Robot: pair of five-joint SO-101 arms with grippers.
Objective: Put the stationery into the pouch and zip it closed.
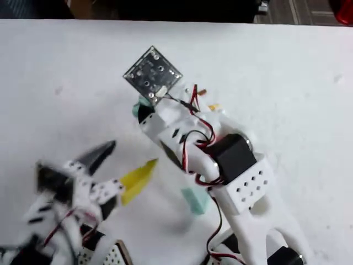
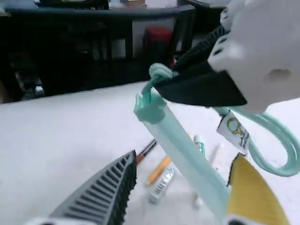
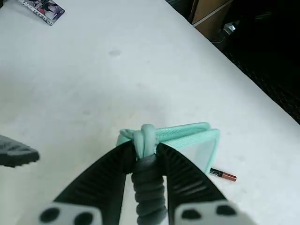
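White table (image 1: 66, 66) takes up most of the high view. The right arm (image 1: 242, 182) runs from lower right up to centre. The left arm (image 1: 71, 193) sits lower left, blurred.

The mint pouch (image 3: 187, 137) is mid-table, mostly under the right arm in the high view. We see the right jaws clenched on its mint cord (image 3: 145, 136), at the knot. In the left wrist view the pouch edge slants down from that grip, so we judge that end is raised off the table. The left jaws are spread with nothing between them. The pouch edge shows between the grey ribbed one and the yellow one, and we cannot tell how near it is.

The stationery is out on the table, not in the pouch: an orange pencil (image 2: 158, 169), a dark pencil (image 2: 147, 149), a barcoded piece (image 2: 161, 186), and white sticks just beside the pouch.

Risks as we see them:
- The grip is on the cord only. The cord is soft, so the pouch can swing or twist once anything pushes at it.
- A tug could pull the cord out of the right jaws, and the pouch would drop onto the stationery.
- If the left jaws close near that edge, they may pinch fabric instead of a pencil.
- The pencils are round, so a nudge will roll them.

What we can't make out:
- Whether the zip is open, which way the opening faces, and where the pull is.
- The pouch body, which is hidden under the right arm in the high view.
- What the white sticks are. They are too blurred to name, so the item count is unsure.
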